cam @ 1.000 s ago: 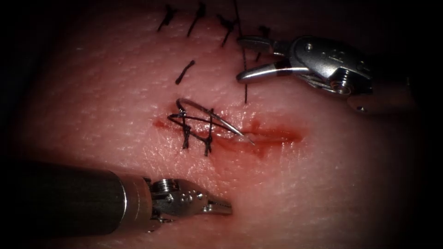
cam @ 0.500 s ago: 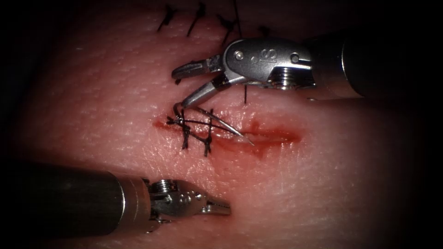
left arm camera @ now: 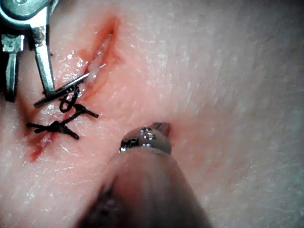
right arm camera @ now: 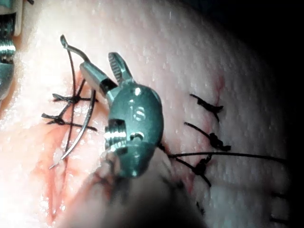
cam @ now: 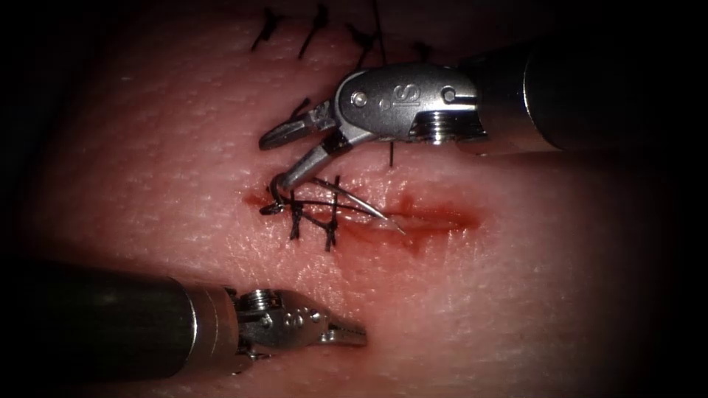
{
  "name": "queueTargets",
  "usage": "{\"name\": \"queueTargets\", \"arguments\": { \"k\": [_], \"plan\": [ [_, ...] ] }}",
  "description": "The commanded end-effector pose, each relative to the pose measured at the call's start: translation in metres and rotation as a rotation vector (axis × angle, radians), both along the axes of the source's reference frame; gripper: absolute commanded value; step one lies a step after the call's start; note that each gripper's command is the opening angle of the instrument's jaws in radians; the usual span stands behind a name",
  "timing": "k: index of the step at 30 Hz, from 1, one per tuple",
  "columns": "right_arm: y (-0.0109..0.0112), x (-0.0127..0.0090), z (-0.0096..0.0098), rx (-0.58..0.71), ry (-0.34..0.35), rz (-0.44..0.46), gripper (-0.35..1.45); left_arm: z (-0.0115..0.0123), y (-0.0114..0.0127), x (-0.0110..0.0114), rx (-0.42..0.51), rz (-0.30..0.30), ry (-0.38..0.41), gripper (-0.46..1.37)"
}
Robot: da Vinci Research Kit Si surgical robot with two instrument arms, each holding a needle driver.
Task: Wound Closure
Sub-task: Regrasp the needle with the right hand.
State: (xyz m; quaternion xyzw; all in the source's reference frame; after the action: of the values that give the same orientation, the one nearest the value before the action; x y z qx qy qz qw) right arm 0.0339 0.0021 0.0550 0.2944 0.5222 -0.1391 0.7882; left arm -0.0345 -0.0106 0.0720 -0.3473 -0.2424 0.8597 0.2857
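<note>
The curved needle (cam: 346,197) lies flat on the tissue (cam: 516,295) across the cut (cam: 435,218). Its tip rests in the red fluid and its tail end is at the cut's left end. Neither tool holds it. My right tool (cam: 274,161) has its jaws open just above that tail end, and the lower jaw touches the needle there. The right wrist view shows the same open jaws (right arm camera: 97,61) beside the needle (right arm camera: 88,123). My left tool (cam: 360,337) rests below the cut, shut and holding nothing. Black thread (cam: 317,197) runs from the needle's tail over two stitches (cam: 313,225).
Several finished black stitches (cam: 317,29) line the tissue's far edge, and a thread strand (right arm camera: 228,154) runs out from them. The right tool's shaft (cam: 590,96) crosses the upper right. The left tool's shaft (cam: 96,324) fills the lower left.
My right tool has swung left and down from the upper right to the needle's tail end, jaws staying open. The needle's tail shifted slightly. The left tool has hardly moved.
</note>
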Motion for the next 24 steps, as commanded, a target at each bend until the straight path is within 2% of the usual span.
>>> {"name": "queueTargets", "arguments": {
  "k": [1, 9, 13, 20, 21, 24],
  "plan": [
    [0.0000, 0.0000, 0.0000, -0.005, 0.003, -0.003, 0.32, 0.0000, 0.0000, 0.0000, 0.005, 0.004, -0.006, -0.29],
    [-0.0018, 0.0008, 0.0009, -0.025, 0.013, -0.050, 0.41, 0.0000, 0.0000, -0.0001, 0.005, 0.004, -0.005, -0.29],
    [-0.0025, 0.0012, 0.0014, -0.032, 0.021, -0.064, 0.38, 0.0000, 0.0000, -0.0001, 0.005, 0.004, -0.006, -0.30],
    [-0.0020, 0.0017, 0.0013, -0.046, -0.002, -0.069, 0.31, 0.0000, 0.0000, -0.0003, 0.005, 0.002, -0.005, -0.29],
    [-0.0020, 0.0018, 0.0013, -0.049, -0.009, -0.074, 0.22, 0.0000, 0.0001, -0.0003, 0.005, 0.002, -0.005, -0.29],
    [-0.0021, 0.0021, 0.0015, -0.079, -0.031, -0.108, -0.28, 0.0000, 0.0001, -0.0004, 0.007, 0.004, -0.007, -0.29]
  ]
}}
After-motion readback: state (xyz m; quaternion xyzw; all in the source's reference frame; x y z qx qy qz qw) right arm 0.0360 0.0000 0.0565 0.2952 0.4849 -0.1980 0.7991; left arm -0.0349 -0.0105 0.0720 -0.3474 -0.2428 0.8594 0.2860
